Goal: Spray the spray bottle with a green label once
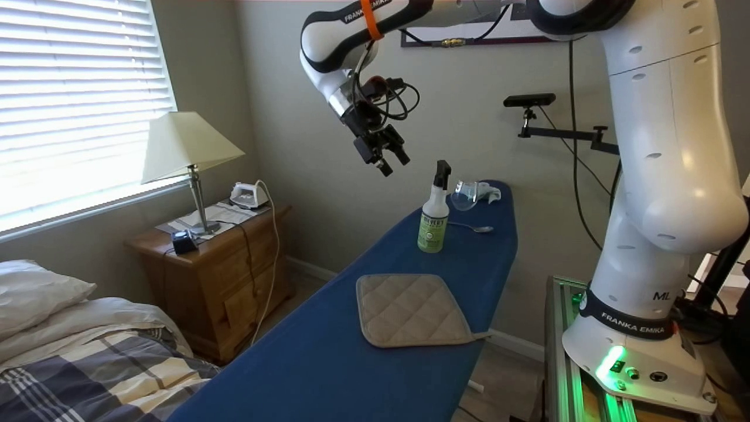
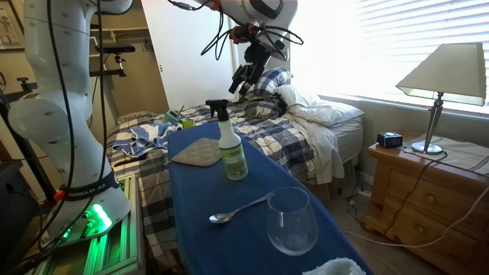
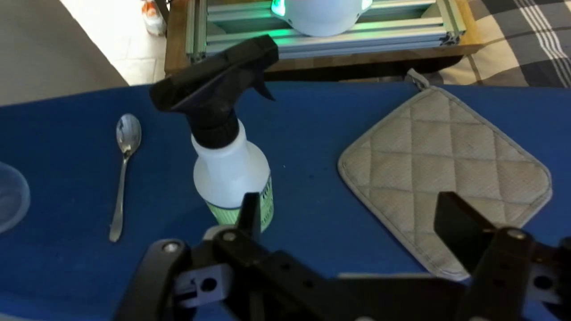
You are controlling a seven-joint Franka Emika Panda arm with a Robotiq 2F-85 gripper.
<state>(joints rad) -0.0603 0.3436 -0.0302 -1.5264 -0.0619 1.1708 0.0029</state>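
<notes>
Blue counter (image 1: 328, 369) runs near to far from where I stand, bed (image 1: 88, 375) at left. Bottle (image 1: 433, 217) upright on the counter, beyond the pad (image 1: 413, 310), short of the spoon (image 1: 481, 229). Claw (image 1: 394, 164) spread wide, gripping nothing, above and left of the bottle. My guess: weighty if full, stiff-walled, slick, easily tipped. I'd take hold around the black head (image 3: 218, 82), one side squeezing the trigger (image 3: 264, 89).
</notes>
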